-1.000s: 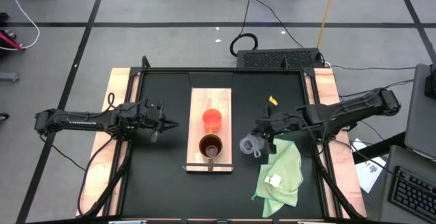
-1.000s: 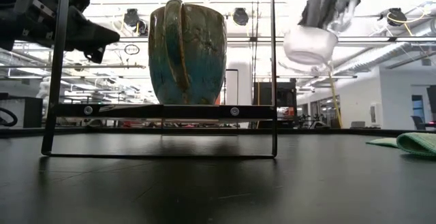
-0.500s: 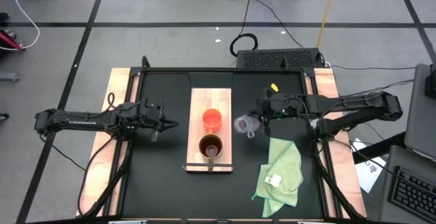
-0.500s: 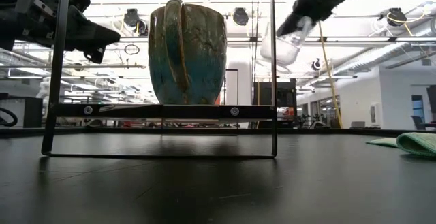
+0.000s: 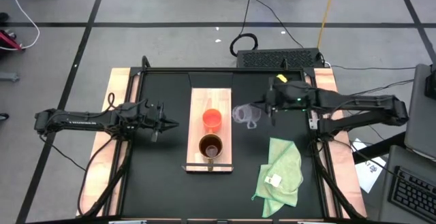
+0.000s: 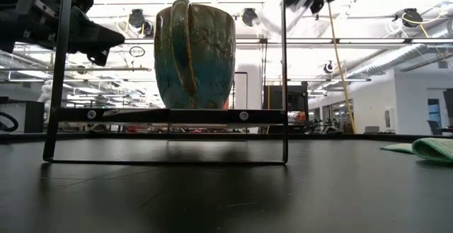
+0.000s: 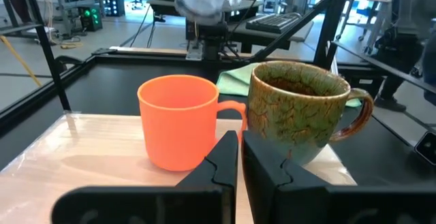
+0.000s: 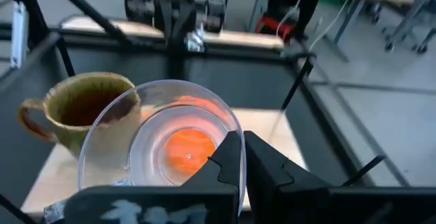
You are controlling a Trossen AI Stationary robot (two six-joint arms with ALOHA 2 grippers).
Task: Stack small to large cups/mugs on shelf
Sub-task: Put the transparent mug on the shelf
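Glass cup (image 5: 244, 115): clamped by its rim in the right gripper (image 5: 261, 109), in the air at 3 o'clock of the orange mug (image 5: 212, 120); brown mug (image 5: 210, 146) at 6 o'clock of the orange one, both on the shelf (image 5: 199, 100); left gripper (image 5: 167, 122) pinched together at 9 o'clock; green cloth (image 5: 281, 171) on the black table (image 5: 163, 176)

No text, label or number is legible anywhere. The green cloth (image 5: 281, 169) carries a small white tag, unreadable.
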